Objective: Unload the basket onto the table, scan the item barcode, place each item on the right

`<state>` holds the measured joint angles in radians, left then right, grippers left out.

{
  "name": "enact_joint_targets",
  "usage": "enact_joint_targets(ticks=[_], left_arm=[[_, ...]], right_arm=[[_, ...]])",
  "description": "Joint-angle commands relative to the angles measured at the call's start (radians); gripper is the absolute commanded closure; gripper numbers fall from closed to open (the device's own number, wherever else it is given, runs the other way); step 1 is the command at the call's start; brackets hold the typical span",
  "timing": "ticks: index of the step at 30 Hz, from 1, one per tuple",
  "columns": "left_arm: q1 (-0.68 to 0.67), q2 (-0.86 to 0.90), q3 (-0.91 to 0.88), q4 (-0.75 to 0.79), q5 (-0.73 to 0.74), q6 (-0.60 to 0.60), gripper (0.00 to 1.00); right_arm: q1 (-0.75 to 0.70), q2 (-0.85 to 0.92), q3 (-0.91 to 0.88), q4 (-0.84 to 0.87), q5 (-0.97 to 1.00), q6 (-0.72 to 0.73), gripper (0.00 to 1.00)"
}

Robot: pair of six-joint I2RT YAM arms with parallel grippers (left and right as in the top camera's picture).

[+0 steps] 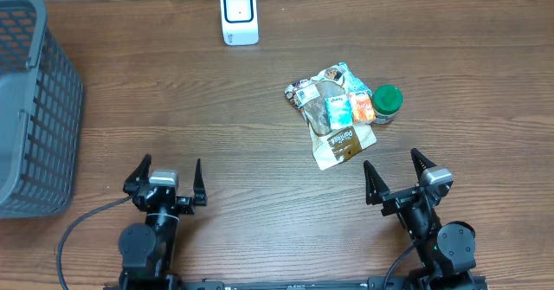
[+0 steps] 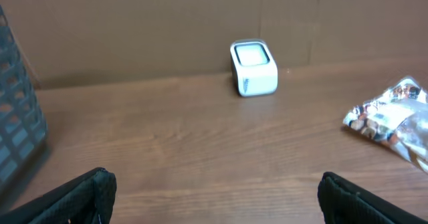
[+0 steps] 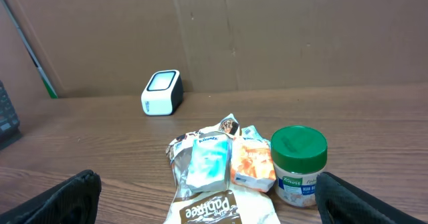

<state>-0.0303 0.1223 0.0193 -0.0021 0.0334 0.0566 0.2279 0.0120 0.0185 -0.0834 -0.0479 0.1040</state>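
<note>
**Item pile dead ahead of right arm; both grippers released**

The right gripper (image 1: 391, 160), lower right of the overhead frame, has its jaws spread wide w/ nothing btwn them. The left gripper (image 1: 170, 163), lower left, is likewise released and empty.

The item pile (image 1: 333, 121) lies right of ctr in the overhead frame. It is straight up-frame of the right gripper and a touch to the left, near but not touching. In the right wrist view it fills the lower middle of the frame. From the left gripper it is well apart, off toward the right; the left wrist view catches only a bag corner at its right edge. Judged from that, the right arm is the nearer one.

Pile makeup:
- A printed bag's brown-labelled end (image 1: 343, 145) lies nearest the right gripper.
- A blue packet (image 1: 338, 110) and an orange packet (image 1: 363, 108) lie on top.
- The same bag (image 1: 313, 91) reaches to the far end.
- A green-lidded jar (image 1: 386, 103) stands upright just beside the orange packet, on the pile's right.

The pile's long axis runs approx up-down the frame w/ a slight lean, so roughly along the right arm's line of reach. Which item is meant for scanning can't be told.

The scanner (image 1: 239, 15) stands at top ctr, up-left of the pile and well apart. Any picked item would prob. need to travel that diagonal.
</note>
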Motion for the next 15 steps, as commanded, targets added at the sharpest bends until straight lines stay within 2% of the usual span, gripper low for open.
enact_joint_targets(ticks=[1,15], left_arm=[[0.005,-0.100,-0.014,-0.075,-0.015,0.019,0.00],[0.005,-0.118,-0.014,-0.076,-0.014,0.018,0.00]], right_arm=[[-0.005,-0.009,-0.010,0.003,0.001,-0.001,0.00],[-0.005,-0.009,-0.010,0.003,0.001,0.000,0.00]])
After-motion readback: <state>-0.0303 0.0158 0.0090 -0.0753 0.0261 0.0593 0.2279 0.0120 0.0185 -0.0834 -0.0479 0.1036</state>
